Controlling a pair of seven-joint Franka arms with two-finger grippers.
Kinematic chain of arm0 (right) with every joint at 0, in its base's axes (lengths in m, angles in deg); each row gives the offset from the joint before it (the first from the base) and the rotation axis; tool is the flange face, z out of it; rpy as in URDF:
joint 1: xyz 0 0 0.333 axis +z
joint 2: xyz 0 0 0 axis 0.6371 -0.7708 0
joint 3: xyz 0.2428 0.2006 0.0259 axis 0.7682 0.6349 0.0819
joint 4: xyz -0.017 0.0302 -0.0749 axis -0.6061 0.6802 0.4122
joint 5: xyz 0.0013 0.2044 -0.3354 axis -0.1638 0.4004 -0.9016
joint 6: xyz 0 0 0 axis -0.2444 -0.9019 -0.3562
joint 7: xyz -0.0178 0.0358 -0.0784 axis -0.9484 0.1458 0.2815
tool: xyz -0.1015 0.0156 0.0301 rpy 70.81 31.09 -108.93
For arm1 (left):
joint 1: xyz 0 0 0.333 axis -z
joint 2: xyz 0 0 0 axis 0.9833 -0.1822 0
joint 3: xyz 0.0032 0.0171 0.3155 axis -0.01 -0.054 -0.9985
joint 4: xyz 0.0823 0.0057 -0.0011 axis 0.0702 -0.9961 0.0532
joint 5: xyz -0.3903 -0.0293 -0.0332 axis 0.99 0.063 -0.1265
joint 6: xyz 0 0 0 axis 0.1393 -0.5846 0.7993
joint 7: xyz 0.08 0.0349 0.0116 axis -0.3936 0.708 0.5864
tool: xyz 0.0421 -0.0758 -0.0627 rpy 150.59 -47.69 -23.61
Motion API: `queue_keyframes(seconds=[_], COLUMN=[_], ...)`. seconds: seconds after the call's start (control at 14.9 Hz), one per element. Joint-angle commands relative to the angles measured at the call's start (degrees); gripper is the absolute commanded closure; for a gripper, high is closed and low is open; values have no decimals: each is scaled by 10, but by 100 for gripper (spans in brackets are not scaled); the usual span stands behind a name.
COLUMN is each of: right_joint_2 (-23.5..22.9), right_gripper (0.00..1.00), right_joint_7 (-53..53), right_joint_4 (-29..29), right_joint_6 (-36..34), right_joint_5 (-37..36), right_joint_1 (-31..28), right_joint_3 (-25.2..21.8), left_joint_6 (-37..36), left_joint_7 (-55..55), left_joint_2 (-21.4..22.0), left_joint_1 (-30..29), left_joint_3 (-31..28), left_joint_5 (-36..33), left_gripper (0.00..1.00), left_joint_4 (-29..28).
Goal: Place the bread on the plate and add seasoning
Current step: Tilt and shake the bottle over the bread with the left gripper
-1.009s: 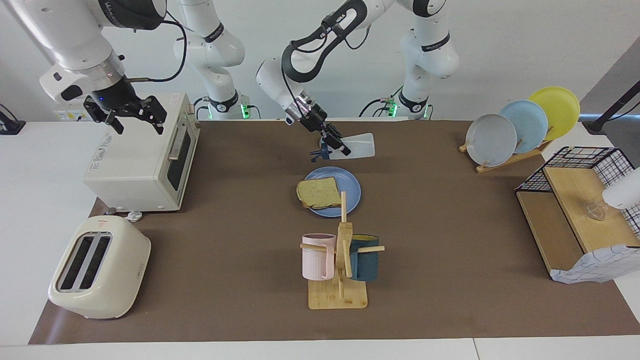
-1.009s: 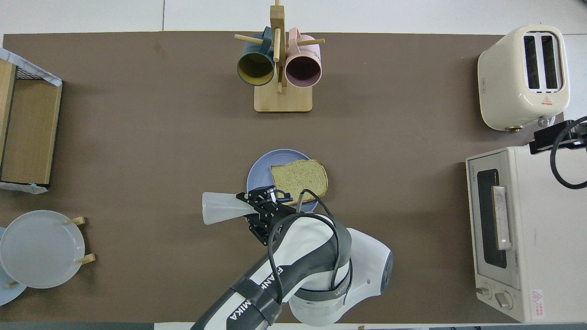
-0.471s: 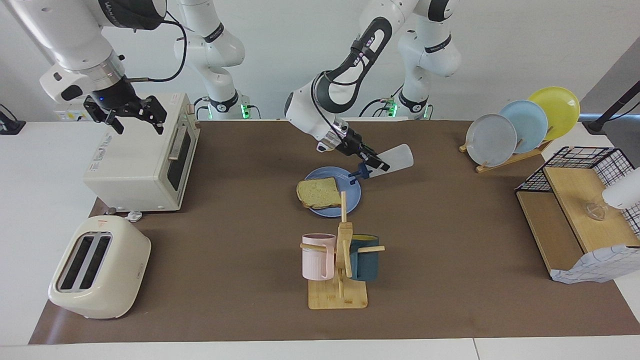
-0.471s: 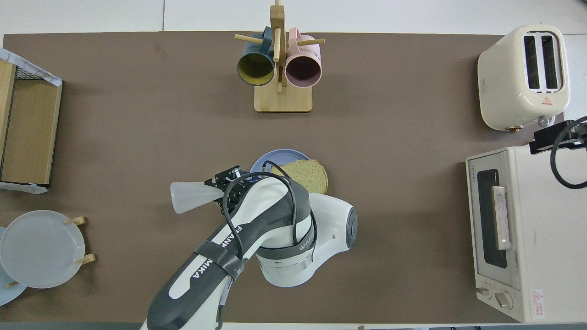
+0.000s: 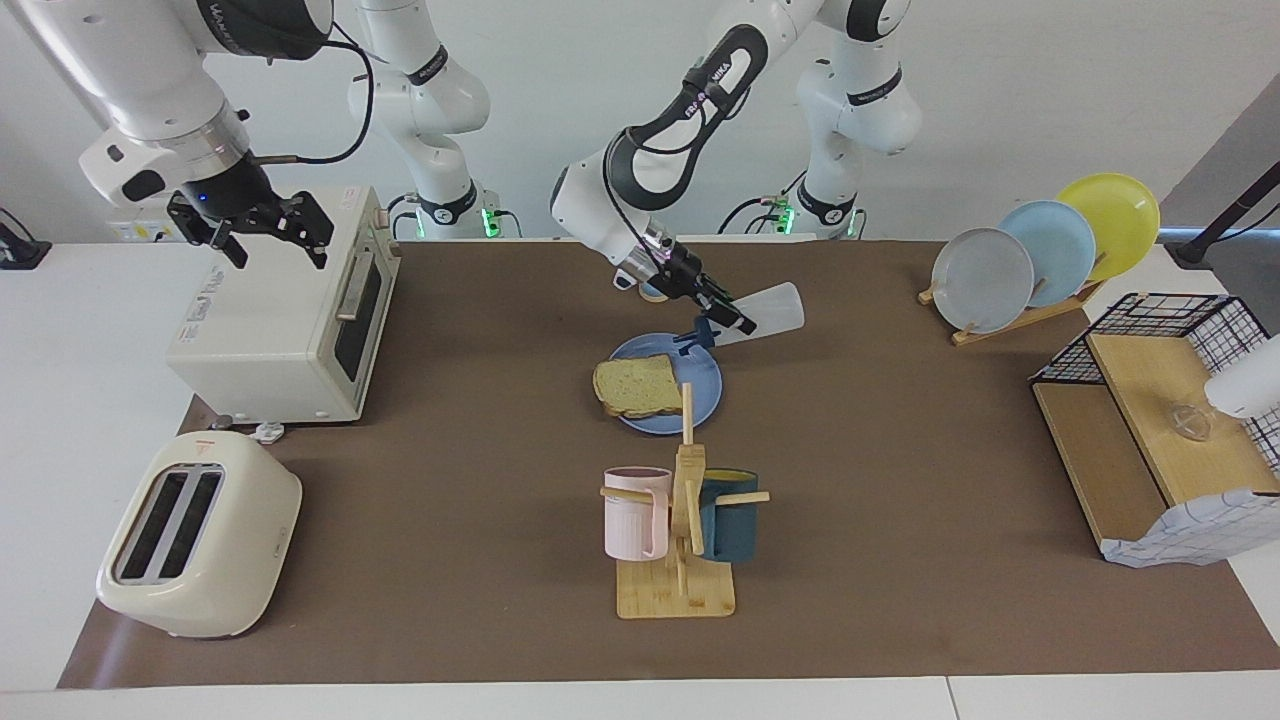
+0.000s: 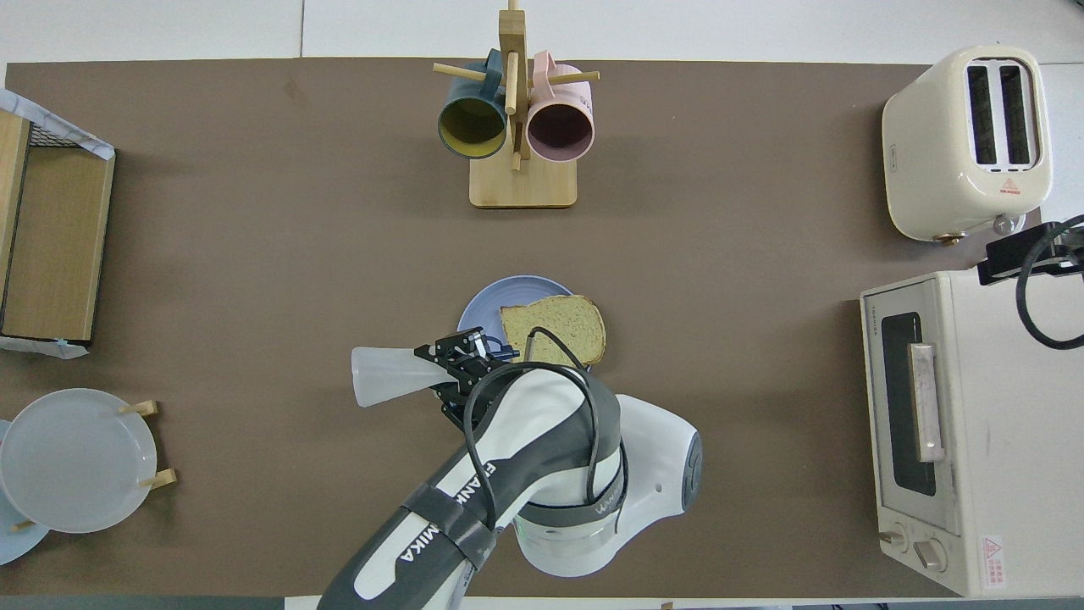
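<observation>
The seasoning step was in hand. The slice of bread [image 5: 637,386] lay on the blue plate [image 5: 700,402], overhanging its rim toward the right arm's end of the table, so the first part of the task read as done. The left gripper [image 5: 726,317] was clamped on the seasoning bottle [image 5: 768,310], gripping it near the neck and holding it tipped over, the dark cap [image 5: 694,338] pointing down over the edge of the plate nearest the robots and the translucent body slanting up and away toward the left arm's end of the table. The overhead view agreed: the bottle [image 6: 385,387] stuck out sideways from the gripper beside the plate [image 6: 474,312], with the cap showing at the plate's edge. The cap appeared to sit over bare plate rather than over the bread. In my judgement the next move called for carrying the cap across above the slice, then shaking or tilting further, with the bottle kept clear of the bread. The right gripper [image 5: 268,228] waited with fingers spread above the toaster oven [image 5: 262,330]. Whether any seasoning had landed could not be told.
</observation>
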Motion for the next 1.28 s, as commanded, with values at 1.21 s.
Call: queue_keyframes(seconds=[1.21], right_joint_2=[14], right_gripper=[0], right_joint_7=[-7], right_joint_4=[18], right_joint_6=[9], right_joint_5=[0], right_joint_1=[-5], right_joint_3=[1], left_joint_6=[94], left_joint_7=[39], left_joint_2=[-23], left_joint_1=[-146], left_joint_3=[-6], left_joint_5=[-31], left_gripper=[100], left_joint_4=[29])
